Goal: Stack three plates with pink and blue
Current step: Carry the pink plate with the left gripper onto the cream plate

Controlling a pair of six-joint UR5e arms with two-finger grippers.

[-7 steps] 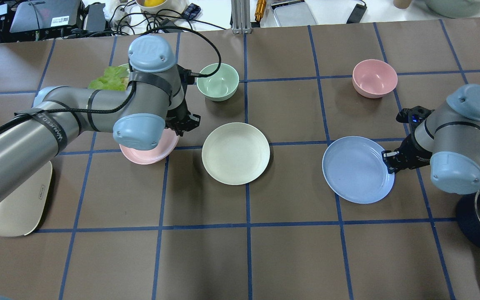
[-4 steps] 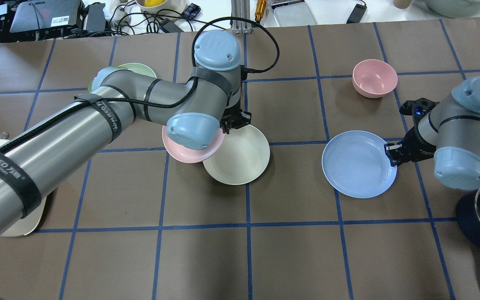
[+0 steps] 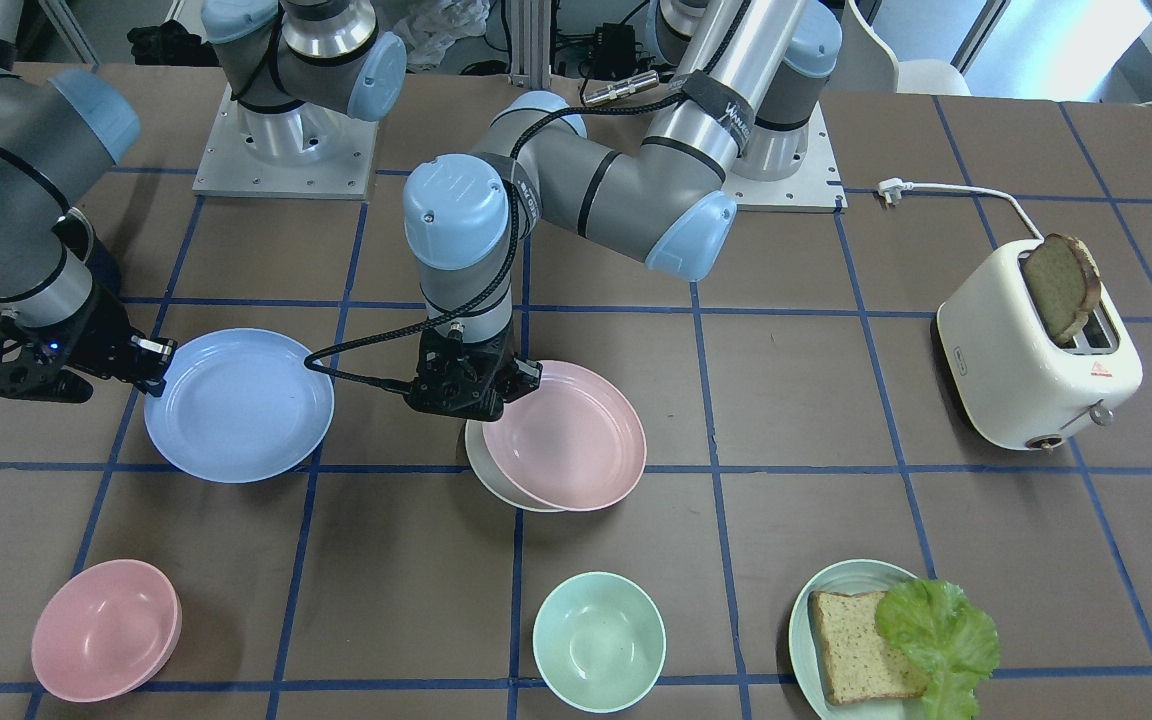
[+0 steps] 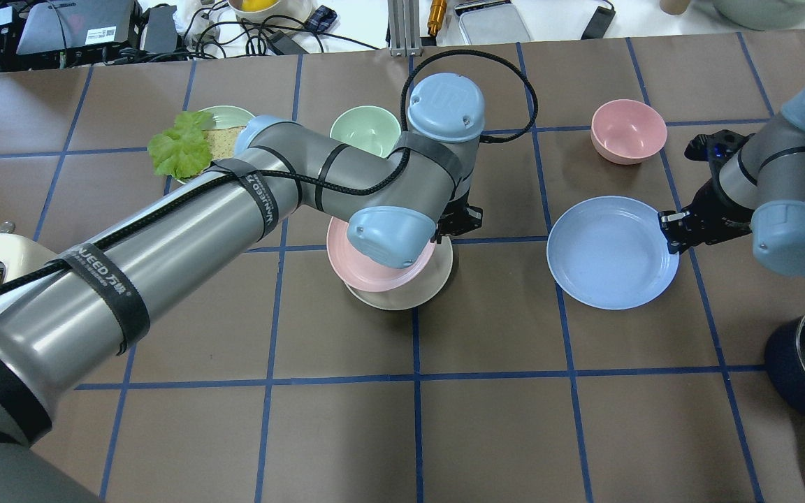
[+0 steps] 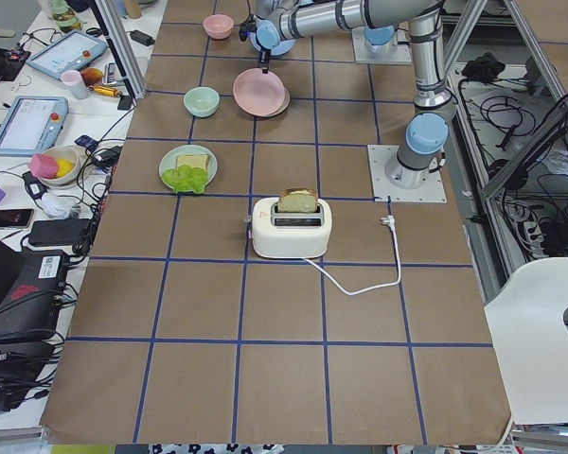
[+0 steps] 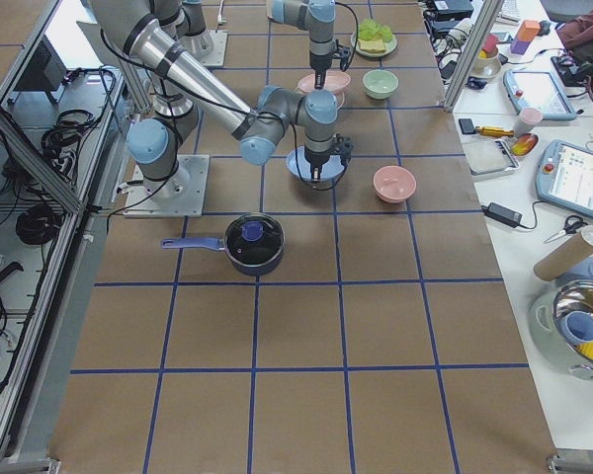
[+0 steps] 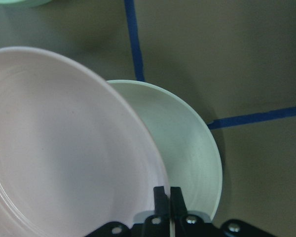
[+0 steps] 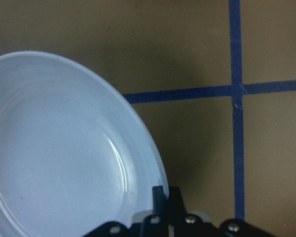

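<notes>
while left gripper (image 7: 167, 190) pinches pink plate (image 7: 64, 148), right (image 8: 166, 190) seemingly pinches blue (image 8: 59, 158).

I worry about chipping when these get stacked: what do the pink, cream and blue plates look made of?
The pink plate looks like matte plastic: thin rim, flat colour, no glare. The cream plate seems the same mould, dull surface, likely plastic too. The blue plate, likely plastic, satin: one faint soft highlight, faint moulded rings. Matte ceramic cannot be ruled out.

Bright even overhead light, soft shadows beneath arms, dim softly blurred wrist views
</notes>
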